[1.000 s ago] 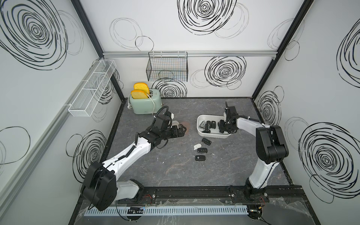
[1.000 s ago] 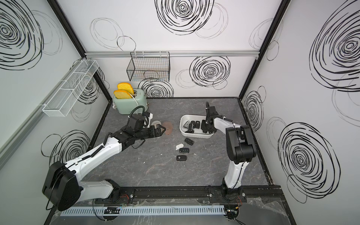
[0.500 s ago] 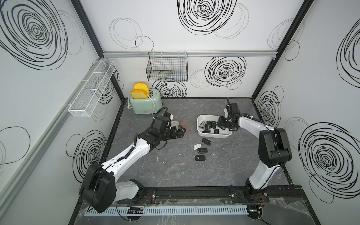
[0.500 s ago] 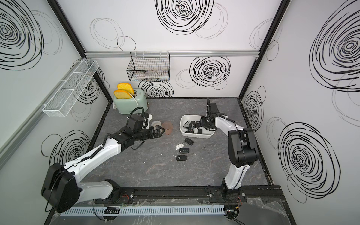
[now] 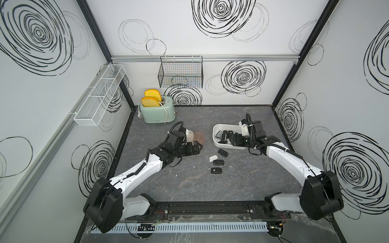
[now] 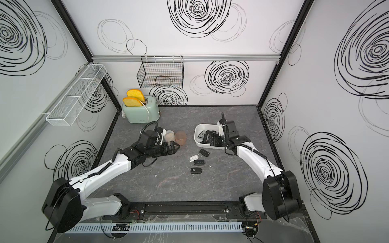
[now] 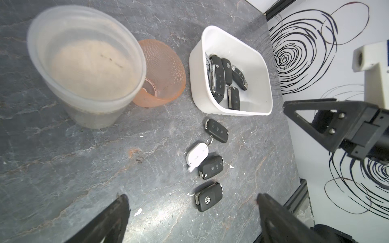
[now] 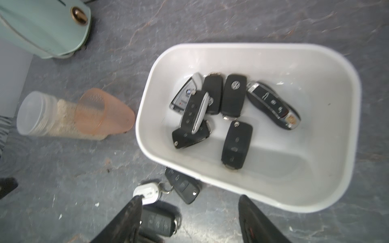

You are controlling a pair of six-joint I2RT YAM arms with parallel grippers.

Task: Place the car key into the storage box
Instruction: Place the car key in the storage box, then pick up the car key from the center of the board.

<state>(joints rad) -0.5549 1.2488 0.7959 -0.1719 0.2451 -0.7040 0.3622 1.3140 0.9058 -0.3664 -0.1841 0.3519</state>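
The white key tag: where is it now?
In a top view the tag lies on the table, right of centre, just nearer the robot than the storage box, ringed to a black key and beside a second key.

White walls (image 5: 189,52), black swirls (image 5: 221,8); dark grey floor (image 5: 210,185), possibly stone; black frame (image 5: 95,31).

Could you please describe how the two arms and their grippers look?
Both the left arm and the right arm have white link shells and rounded black joint housings. Black cables run along them and loop over the wrists. The left gripper and right gripper are black, with triangular open-framed fingers. I see no markings.
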